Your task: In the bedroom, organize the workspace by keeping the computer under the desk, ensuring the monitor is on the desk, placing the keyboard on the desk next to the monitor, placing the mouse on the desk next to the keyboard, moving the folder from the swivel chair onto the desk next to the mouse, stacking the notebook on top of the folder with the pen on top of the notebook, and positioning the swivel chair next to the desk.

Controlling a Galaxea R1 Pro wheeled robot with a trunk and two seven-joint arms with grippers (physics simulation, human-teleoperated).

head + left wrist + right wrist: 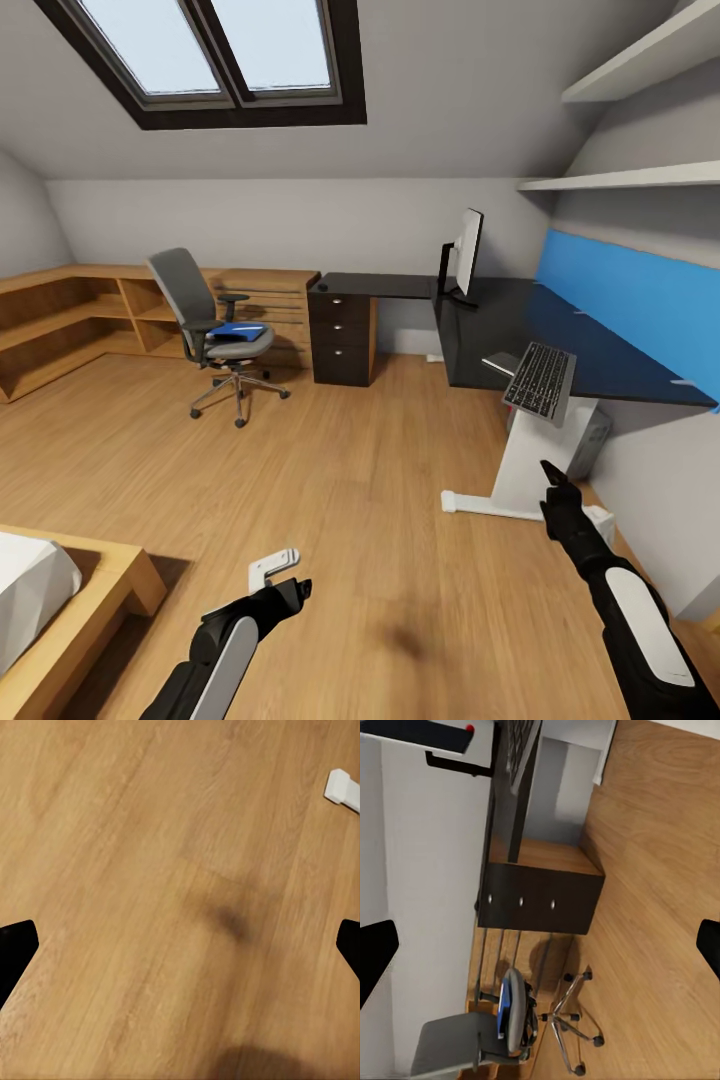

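Note:
The desk (pixel 560 330) with a glossy black top stands at the right wall. On it the monitor (pixel 465 252) is upright, and the keyboard (pixel 541 381) sits tilted at the front edge, partly overhanging. A small grey notebook (pixel 497 362) lies beside the keyboard. A small dark mouse (pixel 322 287) rests above the drawer unit (pixel 342 338). The computer (pixel 592 436) sits under the desk by the white leg (pixel 530 465). The swivel chair (pixel 205 318) stands apart on the floor with the blue folder (pixel 237 330) on its seat. My left gripper (pixel 278 574) and right gripper (pixel 553 474) are open and empty over the floor.
Low light-wood shelving (pixel 70 320) lines the far left wall. A bed corner (pixel 60 600) with a wooden frame is at the near left. Wall shelves (pixel 640 178) hang above the blue back panel (pixel 640 290). Wood floor (pixel 380 500) spreads between me and the desk.

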